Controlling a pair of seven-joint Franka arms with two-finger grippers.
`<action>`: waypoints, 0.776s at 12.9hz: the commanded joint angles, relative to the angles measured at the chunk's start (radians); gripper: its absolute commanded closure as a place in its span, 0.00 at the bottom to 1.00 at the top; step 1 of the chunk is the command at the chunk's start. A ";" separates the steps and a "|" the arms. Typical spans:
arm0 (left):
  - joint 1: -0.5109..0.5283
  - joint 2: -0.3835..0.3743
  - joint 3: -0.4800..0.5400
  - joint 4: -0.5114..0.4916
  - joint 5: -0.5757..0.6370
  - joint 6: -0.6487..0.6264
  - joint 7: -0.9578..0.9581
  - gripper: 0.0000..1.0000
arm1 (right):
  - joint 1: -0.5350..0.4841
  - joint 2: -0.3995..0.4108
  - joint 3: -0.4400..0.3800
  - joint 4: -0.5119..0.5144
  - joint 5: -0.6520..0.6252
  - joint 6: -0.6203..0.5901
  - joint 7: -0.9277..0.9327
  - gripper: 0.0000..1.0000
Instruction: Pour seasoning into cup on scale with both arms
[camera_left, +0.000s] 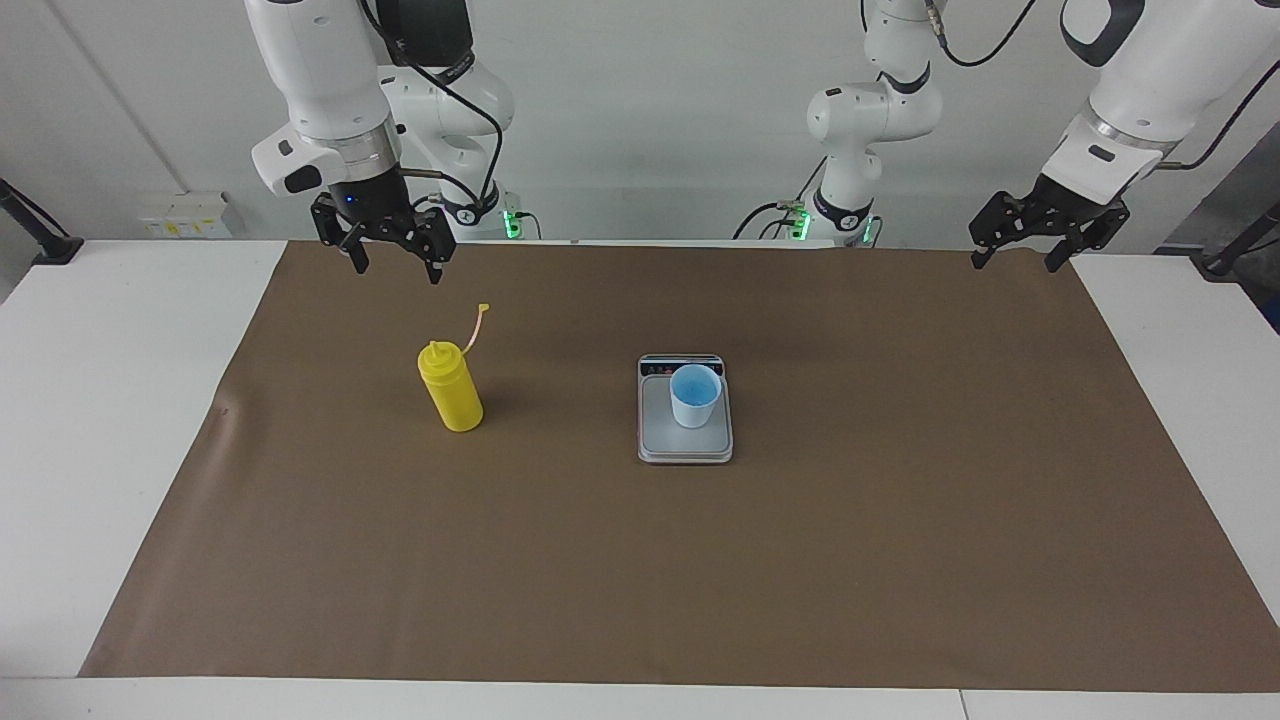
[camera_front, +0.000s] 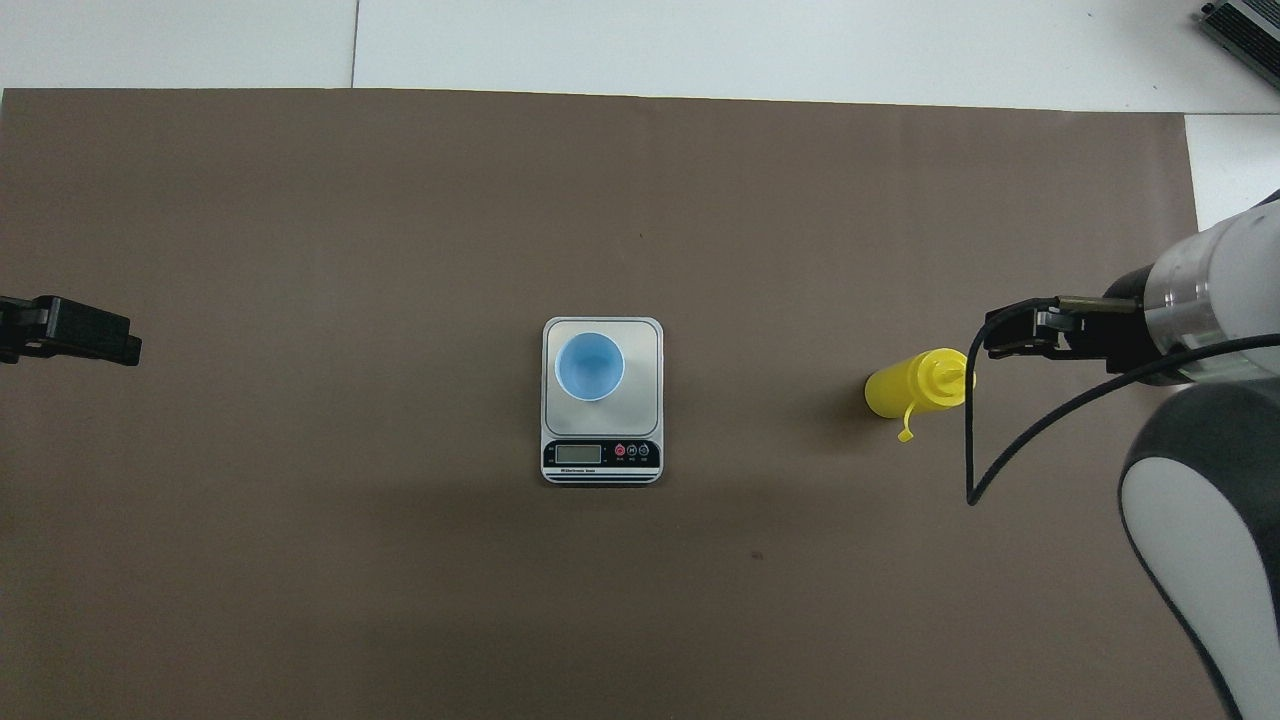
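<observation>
The yellow squeeze bottle (camera_left: 452, 395) stands upright on the brown mat toward the right arm's end, its cap strap hanging loose; it also shows in the overhead view (camera_front: 915, 385). The light blue cup (camera_left: 694, 395) stands upright on the silver-grey scale (camera_left: 685, 443) at the mat's middle, with the display strip on the edge nearest the robots. In the overhead view the cup (camera_front: 590, 366) sits on the scale's plate (camera_front: 645, 345). My right gripper (camera_left: 398, 272) hangs open and empty over the mat, above and apart from the bottle (camera_front: 1005, 338). My left gripper (camera_left: 1014, 264) waits open and empty over the mat's edge at the left arm's end (camera_front: 100, 342).
The brown mat (camera_left: 800, 560) covers most of the white table (camera_left: 90, 400). A black cable (camera_front: 975, 470) loops down from the right arm beside the bottle. A grey device (camera_front: 1245, 30) lies at the table's corner farthest from the robots, at the right arm's end.
</observation>
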 joint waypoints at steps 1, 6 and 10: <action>0.006 -0.005 0.000 -0.012 -0.012 0.011 -0.011 0.00 | -0.010 0.006 0.010 0.015 -0.010 -0.031 -0.089 0.00; 0.006 -0.005 0.001 -0.012 -0.012 0.011 -0.011 0.00 | -0.033 -0.005 0.000 0.013 -0.001 -0.035 -0.196 0.00; 0.006 -0.005 0.003 -0.012 -0.012 0.011 -0.011 0.00 | -0.072 -0.003 -0.003 0.015 0.035 -0.033 -0.259 0.00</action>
